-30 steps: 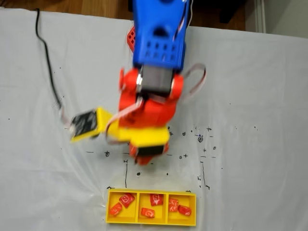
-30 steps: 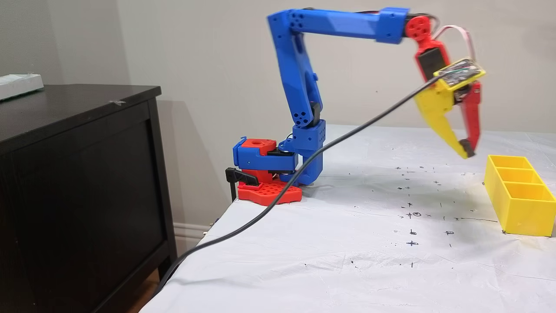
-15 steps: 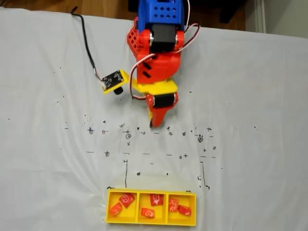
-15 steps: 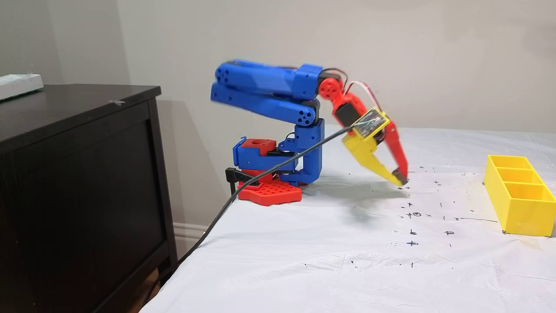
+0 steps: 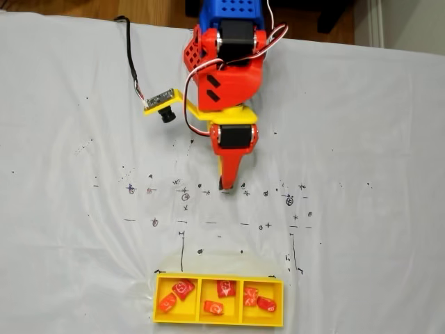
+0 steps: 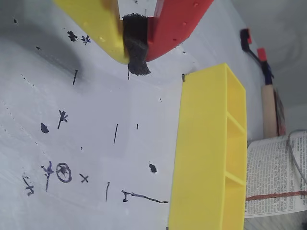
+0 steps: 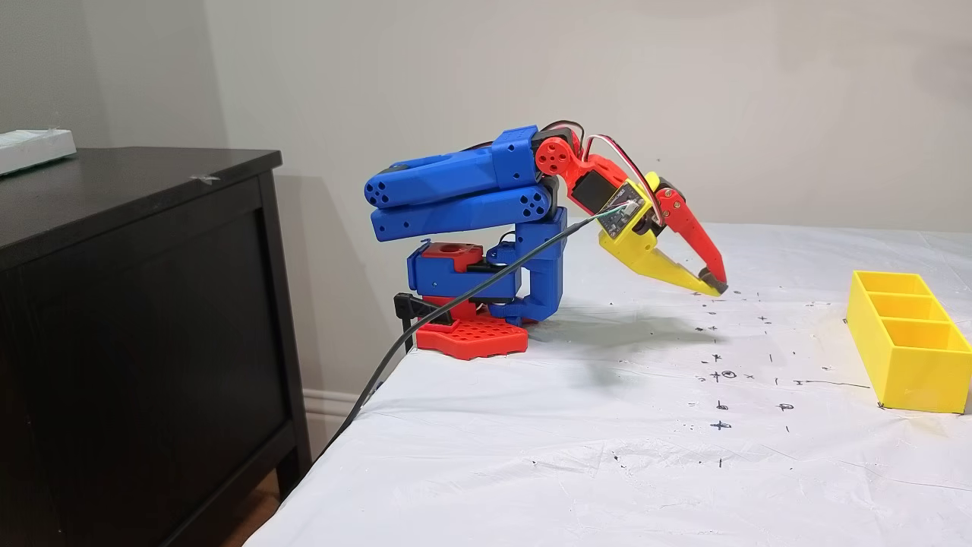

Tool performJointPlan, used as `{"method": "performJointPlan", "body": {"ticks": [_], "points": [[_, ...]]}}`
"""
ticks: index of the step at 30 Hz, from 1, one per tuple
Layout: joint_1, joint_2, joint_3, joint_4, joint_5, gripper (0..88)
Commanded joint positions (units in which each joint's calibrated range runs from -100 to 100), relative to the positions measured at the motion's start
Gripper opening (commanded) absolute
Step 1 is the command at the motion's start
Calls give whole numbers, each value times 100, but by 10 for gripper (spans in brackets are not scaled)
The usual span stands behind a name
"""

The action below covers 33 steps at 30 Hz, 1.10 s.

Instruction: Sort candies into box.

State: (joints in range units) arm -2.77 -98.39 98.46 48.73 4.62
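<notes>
The blue arm [image 7: 463,190] is folded low over its red base [image 7: 471,334], upper links stacked almost flat. From the red wrist [image 7: 566,163] the gripper [image 7: 716,288] slopes down and forward, its tip hanging just above the table. The yellow and red fingers [image 6: 175,24] meet at their dark pads [image 6: 134,43], with nothing between them.

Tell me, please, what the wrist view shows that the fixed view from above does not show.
Wrist view alone: the tool close up, shut, dark pads pressed together with nothing between, and a printed page beyond the box.
Fixed view from above alone: six candies in the box, two per compartment.
Both: the yellow box and the pen-marked white cloth.
</notes>
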Motion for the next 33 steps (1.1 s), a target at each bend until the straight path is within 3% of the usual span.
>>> {"method": "performJointPlan", "body": {"ticks": [1, 14, 33], "points": [[78, -76, 17, 133, -98, 1], [485, -67, -28, 272, -581, 1], [839, -59, -1, 240, -904, 2]]}}
